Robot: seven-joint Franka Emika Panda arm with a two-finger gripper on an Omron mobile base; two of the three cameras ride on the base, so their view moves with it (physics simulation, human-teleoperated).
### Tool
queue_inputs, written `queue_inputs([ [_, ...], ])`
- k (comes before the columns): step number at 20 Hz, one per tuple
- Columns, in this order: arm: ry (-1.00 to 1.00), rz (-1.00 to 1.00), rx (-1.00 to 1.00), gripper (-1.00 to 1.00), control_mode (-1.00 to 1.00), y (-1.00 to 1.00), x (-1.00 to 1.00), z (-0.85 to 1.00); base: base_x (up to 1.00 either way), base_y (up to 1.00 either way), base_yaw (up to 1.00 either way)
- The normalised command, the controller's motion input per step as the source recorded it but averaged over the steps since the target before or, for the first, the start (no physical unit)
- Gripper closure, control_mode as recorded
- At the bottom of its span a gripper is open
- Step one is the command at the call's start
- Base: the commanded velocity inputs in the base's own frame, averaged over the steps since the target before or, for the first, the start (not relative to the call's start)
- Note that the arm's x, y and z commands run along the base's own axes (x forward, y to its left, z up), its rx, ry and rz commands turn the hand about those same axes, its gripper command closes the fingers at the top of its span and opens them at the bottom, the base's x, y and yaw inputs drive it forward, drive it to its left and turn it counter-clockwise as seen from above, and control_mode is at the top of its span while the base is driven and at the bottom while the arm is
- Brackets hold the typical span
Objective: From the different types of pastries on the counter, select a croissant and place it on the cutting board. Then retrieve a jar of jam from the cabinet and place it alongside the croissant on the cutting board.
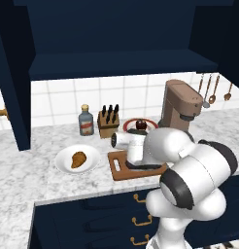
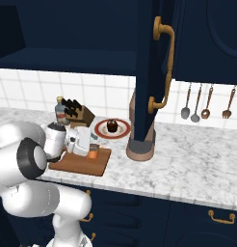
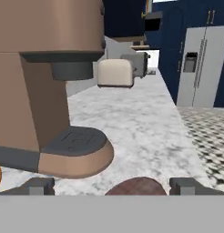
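The croissant [image 1: 78,159] lies on a white plate [image 1: 92,154] on the counter [image 1: 24,170], left of the cutting board [image 1: 120,171]. My arm covers much of the board. On the board's right end [image 2: 72,165] stands the small orange jar of jam [image 2: 93,153], upright. My gripper [image 2: 91,144] hovers right at it, open. In the hand view its fingertips [image 3: 38,185] stand wide apart with the jar's brown rounded top [image 3: 134,185] low between them [image 3: 113,186]. The cabinet [image 1: 121,63] above is open, its shelf bare.
A dark round pastry [image 2: 111,126] sits on a red-rimmed plate behind the board. Next to it are a knife block [image 1: 109,122] and a grey bottle [image 1: 85,120]. A brown coffee machine [image 1: 179,104] stands right of the board. The open cabinet door [image 2: 151,72] hangs over it.
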Motion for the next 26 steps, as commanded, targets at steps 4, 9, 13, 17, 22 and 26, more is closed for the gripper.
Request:
queue_inputs([
  [4, -0.22, 0.00, -0.19, -1.00, -1.00, 0.00, 0.12, -0.42, 0.00, 0.00, 0.00],
  [9, -0.61, -0.05, -0.41, -1.00, -1.00, 0.34, 0.07, -0.17, 0.00, 0.00, 0.00],
  [13, 0.31, 0.00, 0.08, -1.00, -1.00, -0.01, 0.14, -0.28, 0.00, 0.00, 0.00],
  [17, 0.25, 0.09, 0.17, -1.00, -1.00, 0.08, 0.26, -0.04, 0.00, 0.00, 0.00],
  [22, 0.14, 0.45, 0.18, -1.00, -1.00, 0.13, 0.04, 0.02, 0.00, 0.00, 0.00],
  [26, 0.24, 0.47, 0.22, -1.00, -1.00, 0.33, 0.08, 0.08, 0.00, 0.00, 0.00],
])
